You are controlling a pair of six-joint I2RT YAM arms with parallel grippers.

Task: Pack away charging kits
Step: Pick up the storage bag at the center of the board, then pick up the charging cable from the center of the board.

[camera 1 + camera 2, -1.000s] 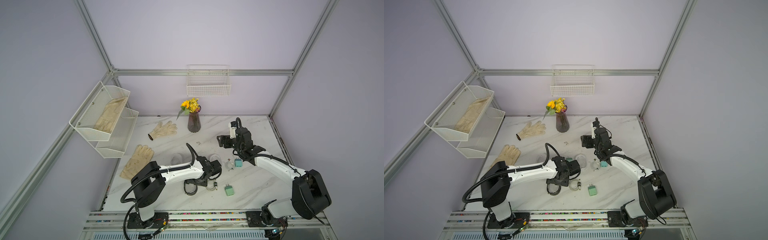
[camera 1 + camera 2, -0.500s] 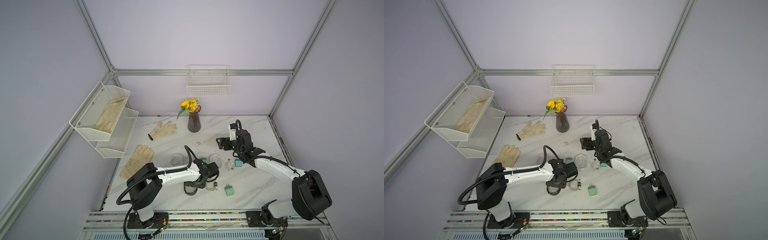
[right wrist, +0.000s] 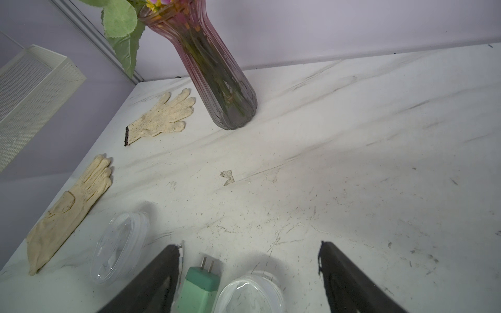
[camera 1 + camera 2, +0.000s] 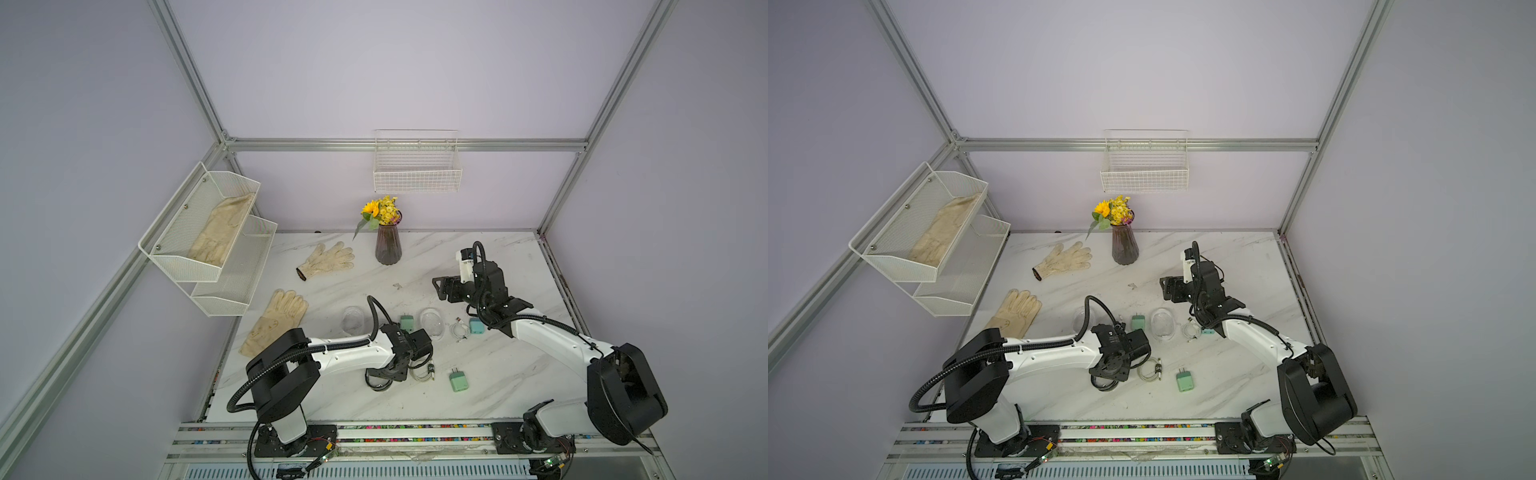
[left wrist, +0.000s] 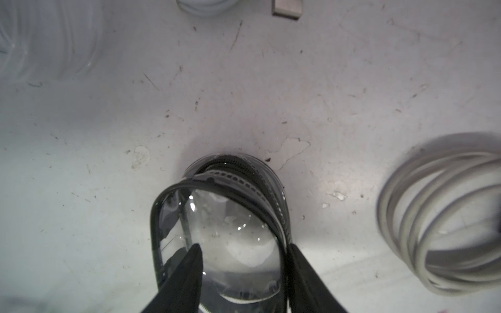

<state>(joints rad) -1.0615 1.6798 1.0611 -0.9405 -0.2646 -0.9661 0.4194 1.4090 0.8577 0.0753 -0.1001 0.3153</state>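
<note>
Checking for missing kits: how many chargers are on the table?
3: rear green charger by the left arm, blue charger by the right arm, front green charger alone. Arms might hide more.

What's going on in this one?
The left gripper is down on the black-rimmed case at the table's front, jaws straddling its rim; a firm grip isn't clear. The right gripper hovers open and empty near a mint charger and a clear case. Other chargers and cables lie loose.

Open marble table (image 4: 511, 374) at lower right of frame; centre's crowded: clear case (image 4: 431, 323), coiled cable (image 4: 458, 331), mint charger (image 4: 458, 380) block low passes.
</note>
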